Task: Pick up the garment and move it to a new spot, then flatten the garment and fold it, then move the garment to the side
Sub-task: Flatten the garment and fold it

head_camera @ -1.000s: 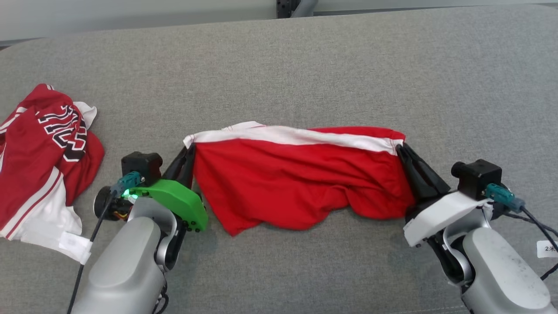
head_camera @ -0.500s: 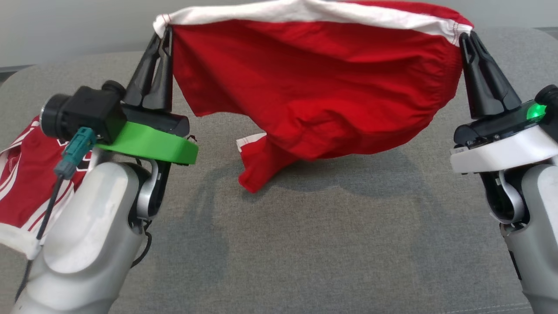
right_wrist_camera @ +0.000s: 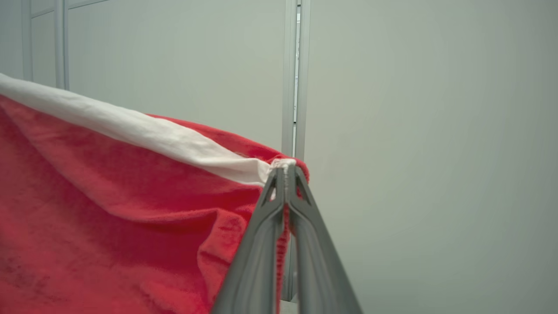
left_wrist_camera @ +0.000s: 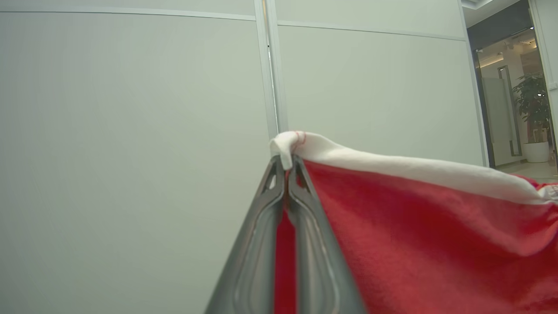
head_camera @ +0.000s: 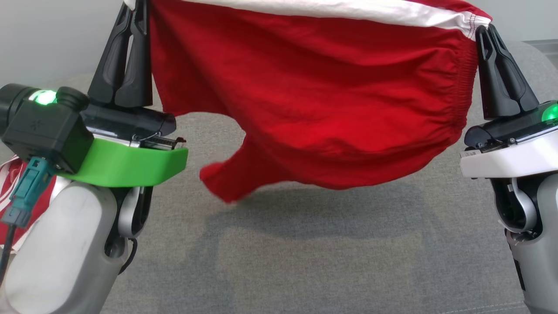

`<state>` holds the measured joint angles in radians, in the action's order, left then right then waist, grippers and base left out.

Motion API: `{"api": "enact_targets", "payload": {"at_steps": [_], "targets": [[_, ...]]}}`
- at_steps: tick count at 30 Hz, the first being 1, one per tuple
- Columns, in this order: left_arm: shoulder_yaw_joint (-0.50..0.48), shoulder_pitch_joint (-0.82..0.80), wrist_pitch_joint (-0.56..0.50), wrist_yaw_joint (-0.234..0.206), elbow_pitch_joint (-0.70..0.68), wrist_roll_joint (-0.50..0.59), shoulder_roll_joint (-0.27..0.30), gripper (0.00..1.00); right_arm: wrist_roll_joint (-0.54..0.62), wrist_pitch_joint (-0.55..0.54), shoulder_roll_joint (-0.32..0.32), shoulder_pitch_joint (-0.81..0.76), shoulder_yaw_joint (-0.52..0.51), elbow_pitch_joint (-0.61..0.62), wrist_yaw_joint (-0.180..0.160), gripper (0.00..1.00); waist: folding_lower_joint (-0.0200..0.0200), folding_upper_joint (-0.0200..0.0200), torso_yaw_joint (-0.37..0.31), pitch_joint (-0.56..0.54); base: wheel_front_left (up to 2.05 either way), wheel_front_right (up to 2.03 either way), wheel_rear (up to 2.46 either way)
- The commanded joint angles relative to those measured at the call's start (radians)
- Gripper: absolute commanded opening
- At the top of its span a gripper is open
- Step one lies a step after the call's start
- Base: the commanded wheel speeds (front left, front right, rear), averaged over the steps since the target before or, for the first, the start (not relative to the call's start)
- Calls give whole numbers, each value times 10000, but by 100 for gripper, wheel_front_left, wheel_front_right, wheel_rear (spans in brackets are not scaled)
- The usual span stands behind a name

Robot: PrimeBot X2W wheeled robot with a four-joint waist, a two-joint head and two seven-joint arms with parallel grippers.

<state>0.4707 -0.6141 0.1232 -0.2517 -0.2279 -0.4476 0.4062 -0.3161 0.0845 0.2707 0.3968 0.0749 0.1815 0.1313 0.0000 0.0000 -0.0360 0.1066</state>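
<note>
Above grey cushion [head_camera: 305, 261], left hand [head_camera: 136, 8] and right hand [head_camera: 486, 31] clamp garment [head_camera: 314, 87] by its corners, hem clear.

The red garment [head_camera: 314, 87], white-banded along its top edge, hangs spread between the left gripper [left_wrist_camera: 287, 165] and right gripper [head_camera: 484, 32], each pinching a top corner; its lower flap droops nearer the left gripper.

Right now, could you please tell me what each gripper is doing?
Left gripper: closed on the red garment's white-banded corner.
Right gripper: closed on the garment's opposite corner.
</note>
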Motion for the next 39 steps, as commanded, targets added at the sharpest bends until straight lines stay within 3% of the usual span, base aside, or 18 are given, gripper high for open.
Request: {"api": "enact_targets", "payload": {"at_steps": [1,6,12,19,28,34,39], "targets": [[-14,137,-59,-67,-80,16,87,0,-139,-38,-8,-28,-21,1,-10,0,0,0,-19,87,0,0,0],[56,-172,-89,52,-4,-61,-7,0,-282,-114,85,322,-80,-362,-10,0,0,0,-7,388,0,0,0],[139,-1449,150,663,1001,-290,-419,0,-515,54,205,1492,143,-1267,-10,0,0,0,107,1120,0,0,0],[102,-4193,986,1609,3636,-286,-1421,0,-853,752,179,4208,577,-3193,-9,0,0,0,359,2200,0,0,0],[-658,-6611,1398,2481,7770,99,-2577,0,-946,1815,-733,7425,1104,-7026,-9,0,0,0,401,2602,0,0,0],[-811,-6286,1397,3191,10242,86,-3087,0,-803,1831,-1205,7386,1479,-8270,-9,0,0,0,427,2737,0,0,0],[-1132,-5544,1400,3434,10872,50,-3360,0,-1012,1836,-1041,6466,1943,-8350,-9,0,0,0,525,2933,0,0,0]]}}
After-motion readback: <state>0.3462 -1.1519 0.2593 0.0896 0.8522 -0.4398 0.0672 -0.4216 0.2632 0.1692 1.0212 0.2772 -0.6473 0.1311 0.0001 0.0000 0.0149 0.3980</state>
